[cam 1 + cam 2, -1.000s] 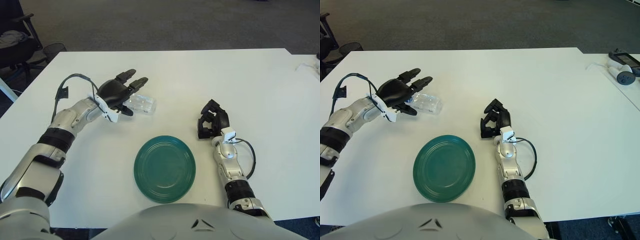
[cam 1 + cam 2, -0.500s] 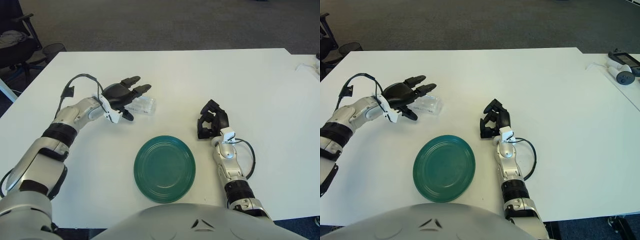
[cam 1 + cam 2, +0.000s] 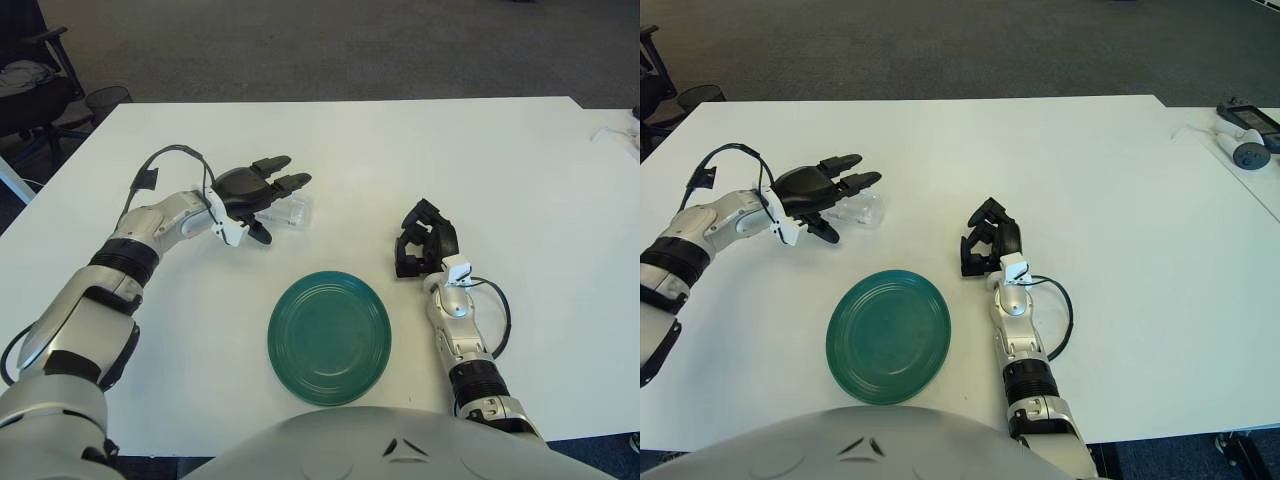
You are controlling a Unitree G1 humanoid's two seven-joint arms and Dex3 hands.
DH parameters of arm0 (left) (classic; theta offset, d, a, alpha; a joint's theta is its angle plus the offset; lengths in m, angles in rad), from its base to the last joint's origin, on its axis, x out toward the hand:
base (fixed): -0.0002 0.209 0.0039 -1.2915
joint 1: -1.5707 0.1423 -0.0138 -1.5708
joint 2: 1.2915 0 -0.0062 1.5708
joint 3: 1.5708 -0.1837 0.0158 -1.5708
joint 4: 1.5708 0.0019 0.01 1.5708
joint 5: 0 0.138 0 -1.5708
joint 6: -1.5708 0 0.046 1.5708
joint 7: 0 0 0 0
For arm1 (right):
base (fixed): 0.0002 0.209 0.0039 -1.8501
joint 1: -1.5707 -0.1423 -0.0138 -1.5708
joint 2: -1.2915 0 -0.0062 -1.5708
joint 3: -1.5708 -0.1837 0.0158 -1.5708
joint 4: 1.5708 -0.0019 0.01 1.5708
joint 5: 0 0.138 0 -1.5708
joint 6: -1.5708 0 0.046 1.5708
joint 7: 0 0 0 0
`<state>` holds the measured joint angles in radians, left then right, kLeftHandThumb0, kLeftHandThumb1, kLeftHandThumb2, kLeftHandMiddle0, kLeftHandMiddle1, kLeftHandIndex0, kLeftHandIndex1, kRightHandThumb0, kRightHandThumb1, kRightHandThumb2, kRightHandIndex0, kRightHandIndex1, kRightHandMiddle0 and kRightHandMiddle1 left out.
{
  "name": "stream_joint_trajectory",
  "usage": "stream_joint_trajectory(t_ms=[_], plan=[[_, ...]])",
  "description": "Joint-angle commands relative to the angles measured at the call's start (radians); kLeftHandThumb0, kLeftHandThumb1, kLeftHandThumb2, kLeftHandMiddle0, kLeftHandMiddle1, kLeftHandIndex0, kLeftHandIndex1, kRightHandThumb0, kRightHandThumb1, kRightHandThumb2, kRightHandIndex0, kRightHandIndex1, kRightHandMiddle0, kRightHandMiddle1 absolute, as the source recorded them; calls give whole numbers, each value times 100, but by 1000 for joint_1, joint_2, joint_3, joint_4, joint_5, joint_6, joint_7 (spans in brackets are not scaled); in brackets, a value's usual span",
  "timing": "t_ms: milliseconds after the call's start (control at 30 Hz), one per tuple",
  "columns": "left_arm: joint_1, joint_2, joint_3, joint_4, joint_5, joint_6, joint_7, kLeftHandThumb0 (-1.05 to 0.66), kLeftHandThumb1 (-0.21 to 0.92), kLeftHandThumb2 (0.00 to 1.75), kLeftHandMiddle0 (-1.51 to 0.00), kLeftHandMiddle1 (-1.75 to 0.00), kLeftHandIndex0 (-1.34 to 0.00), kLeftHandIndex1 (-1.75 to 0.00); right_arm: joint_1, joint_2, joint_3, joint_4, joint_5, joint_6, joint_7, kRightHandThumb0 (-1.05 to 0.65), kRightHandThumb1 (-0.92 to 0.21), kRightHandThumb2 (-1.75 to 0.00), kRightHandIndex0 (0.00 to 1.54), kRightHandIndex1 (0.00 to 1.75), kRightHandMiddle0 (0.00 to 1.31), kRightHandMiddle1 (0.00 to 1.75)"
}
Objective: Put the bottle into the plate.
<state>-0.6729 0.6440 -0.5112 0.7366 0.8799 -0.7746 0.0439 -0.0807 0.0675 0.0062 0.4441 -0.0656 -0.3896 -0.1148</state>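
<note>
Since the earlier frame, my left robot hand (image 3: 262, 190) has turned and lowered over the bottle (image 3: 284, 209), its wrist rolling so that the fingers (image 3: 285, 183) now reach across the bottle's top rather than pointing up and away. The bottle itself has not shifted.

Left robot hand: positioned over the left half of the desk (image 3: 500, 160), roughly midway between far and near edges. Two fingers are extended over the bottle and the thumb (image 3: 258, 233) lies on the near side of it. The hand is released; it cups the bottle loosely and I see no closed grip. Whether the fingers touch the bottle I cannot tell.

Bottle: clear plastic, lying on its side on the desk under and just right of the left robot hand. It is well apart from the plate (image 3: 329, 337) and not in it.

Plate: green, round, sitting near the near edge of the desk, about centre. Nothing lies on it.

Right robot hand (image 3: 422, 240): shows just right of the plate, toward the far side of it, fingers curled inward, clenched on nothing.

I also note two small devices (image 3: 1244, 135) at the far right corner of the desk, visible in the right eye view.
</note>
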Motion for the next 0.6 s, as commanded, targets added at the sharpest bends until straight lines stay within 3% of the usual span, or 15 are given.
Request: stream_joint_trajectory(t_ms=[0, 400, 567], plan=[[-36, -20, -19, 35, 7, -7, 7, -105, 92, 17, 0, 0, -1, 0, 48, 10, -2, 44, 3, 62, -7, 0, 12, -175, 99, 156, 73, 175], [-28, -101, -68, 113, 26, 18, 51, -105, 86, 13, -2, -1, -4, -5, 47, 15, -1, 54, 3, 53, -17, 0, 13, -175, 100, 155, 73, 175], [-40, -133, -104, 173, 54, 44, 104, -104, 85, 13, -5, -2, 0, -21, 50, 16, 1, 54, 2, 45, -17, 0, 13, -175, 100, 154, 73, 175]])
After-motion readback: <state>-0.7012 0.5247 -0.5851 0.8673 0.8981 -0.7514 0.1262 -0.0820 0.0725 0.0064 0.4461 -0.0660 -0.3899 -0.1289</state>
